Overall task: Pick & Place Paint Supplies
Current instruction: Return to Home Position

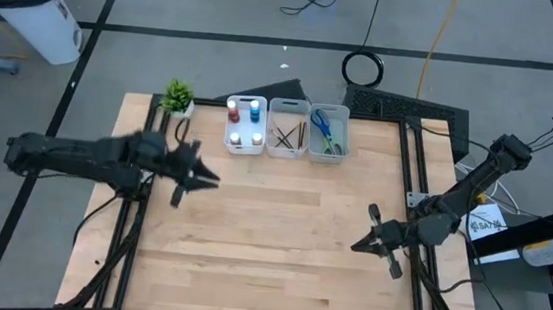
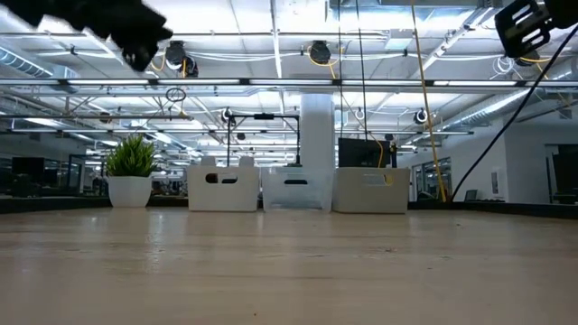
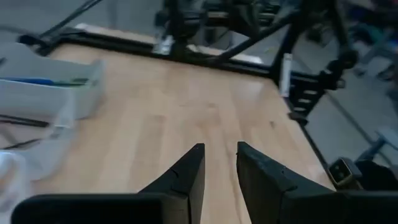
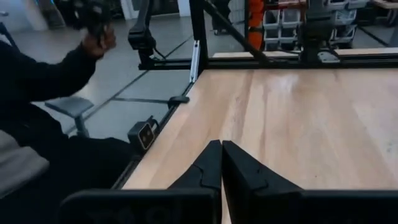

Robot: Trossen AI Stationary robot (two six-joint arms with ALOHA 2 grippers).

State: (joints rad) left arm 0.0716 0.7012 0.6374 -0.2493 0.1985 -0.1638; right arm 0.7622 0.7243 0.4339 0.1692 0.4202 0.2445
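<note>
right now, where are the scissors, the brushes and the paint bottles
scissors (image 1: 321, 124): high view, on the blue part.
brushes (image 1: 286, 134): high view, where the dark shafts cross.
paint bottles (image 1: 234, 115): high view, on a red bottle.

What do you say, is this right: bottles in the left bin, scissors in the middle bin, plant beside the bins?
Not quite. In the high view the scissors lie in the right bin; the middle bin holds brushes. The bottles in the left bin and the plant beside the bins are as stated.
</note>
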